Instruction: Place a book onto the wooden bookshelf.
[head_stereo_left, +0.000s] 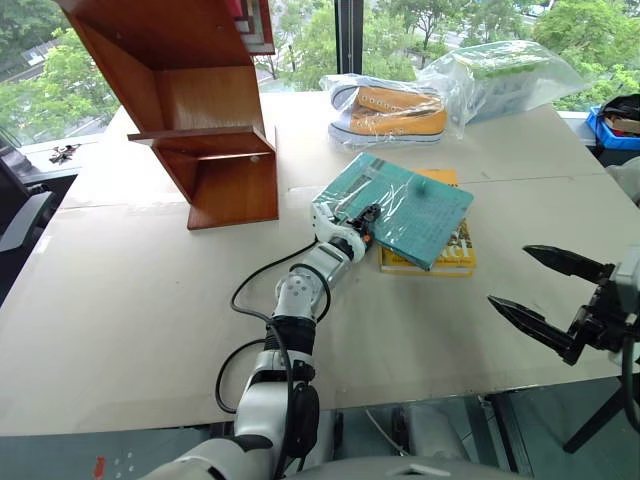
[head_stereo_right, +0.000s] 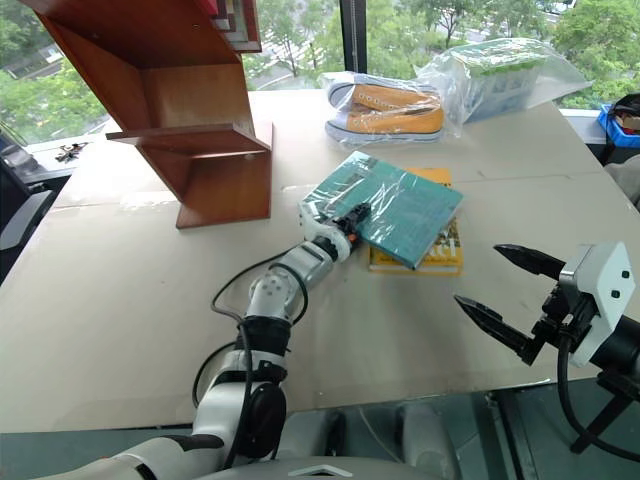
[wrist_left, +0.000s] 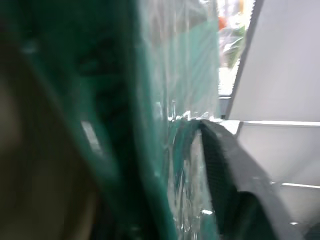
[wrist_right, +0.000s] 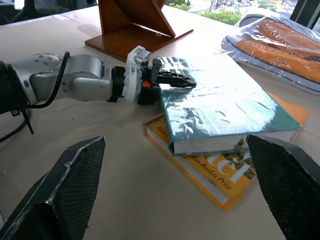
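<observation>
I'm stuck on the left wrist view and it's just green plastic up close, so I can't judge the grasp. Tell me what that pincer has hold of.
Observer: The left pincer is shut on the near left edge of the teal-green book, one finger on top of the cover.
Operator: Report what's under the book.
Observer: It lies on a yellow book, which rests flat on the table.
Operator: Give me the shelf's position.
Observer: The wooden bookshelf stands on the table to the left of the books and farther back.
Operator: State the other arm's status.
Observer: The right pincer is open and holds nothing, to the right of the books.
</observation>
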